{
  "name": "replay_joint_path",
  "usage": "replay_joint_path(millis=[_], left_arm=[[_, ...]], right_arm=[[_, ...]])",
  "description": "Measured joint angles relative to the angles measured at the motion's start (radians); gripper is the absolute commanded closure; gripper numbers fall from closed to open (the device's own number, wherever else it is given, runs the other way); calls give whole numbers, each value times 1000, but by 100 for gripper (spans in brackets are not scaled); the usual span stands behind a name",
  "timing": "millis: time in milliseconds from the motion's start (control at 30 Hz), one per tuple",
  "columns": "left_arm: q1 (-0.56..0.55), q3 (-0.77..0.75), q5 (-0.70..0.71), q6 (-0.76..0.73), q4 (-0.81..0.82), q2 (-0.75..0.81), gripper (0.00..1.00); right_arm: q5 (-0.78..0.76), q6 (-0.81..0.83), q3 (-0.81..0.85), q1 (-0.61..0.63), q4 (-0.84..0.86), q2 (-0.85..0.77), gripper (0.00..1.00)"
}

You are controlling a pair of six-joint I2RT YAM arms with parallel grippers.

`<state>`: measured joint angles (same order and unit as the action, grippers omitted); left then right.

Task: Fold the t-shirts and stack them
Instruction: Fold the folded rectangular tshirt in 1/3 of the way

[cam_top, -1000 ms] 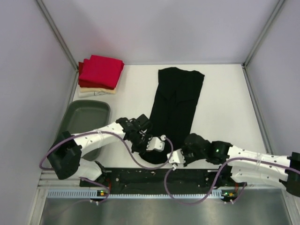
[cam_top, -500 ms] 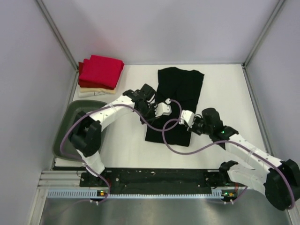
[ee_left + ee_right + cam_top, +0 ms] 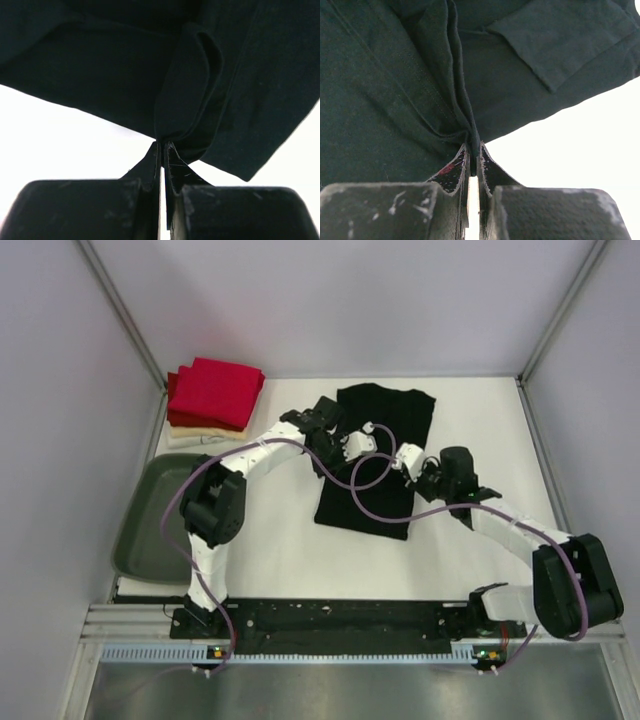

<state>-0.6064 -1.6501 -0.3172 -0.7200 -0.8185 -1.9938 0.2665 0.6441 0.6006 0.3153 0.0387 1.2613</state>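
Two-handed, carried the near hem of the black shirt (image 3: 378, 410) from the bottom of the frame up to its middle, doubling the lower part over the rest. Left it much shorter, lying at centre of the surface (image 3: 480, 440). Judged the crosswise fold under way but not yet laid flat; probably wanted the hem taken further up, then released, before stacking with the red shirts (image 3: 215, 390) at upper left. Kept the left pincer (image 3: 360, 450) clamped tight on a bunched fold of black cloth. Held the right pincer (image 3: 400, 465) likewise closed on a pinched edge of the same shirt, just beside the left.
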Motion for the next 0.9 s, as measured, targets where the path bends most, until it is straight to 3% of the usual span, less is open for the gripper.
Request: replay_joint_path(millis=[533, 600, 700, 767, 900], left_arm=[[14, -181, 103, 89, 118, -179, 100], [16, -182, 111, 93, 122, -194, 92], [16, -192, 132, 105, 132, -215, 73], [17, -207, 160, 123, 146, -228, 59], [29, -253, 240, 144, 174, -242, 46]], right_arm=[[11, 18, 122, -93, 51, 225, 100], [12, 18, 124, -103, 50, 243, 98], [16, 19, 151, -110, 32, 280, 81], [-9, 17, 183, -111, 20, 311, 75], [-75, -19, 260, -132, 16, 369, 73]])
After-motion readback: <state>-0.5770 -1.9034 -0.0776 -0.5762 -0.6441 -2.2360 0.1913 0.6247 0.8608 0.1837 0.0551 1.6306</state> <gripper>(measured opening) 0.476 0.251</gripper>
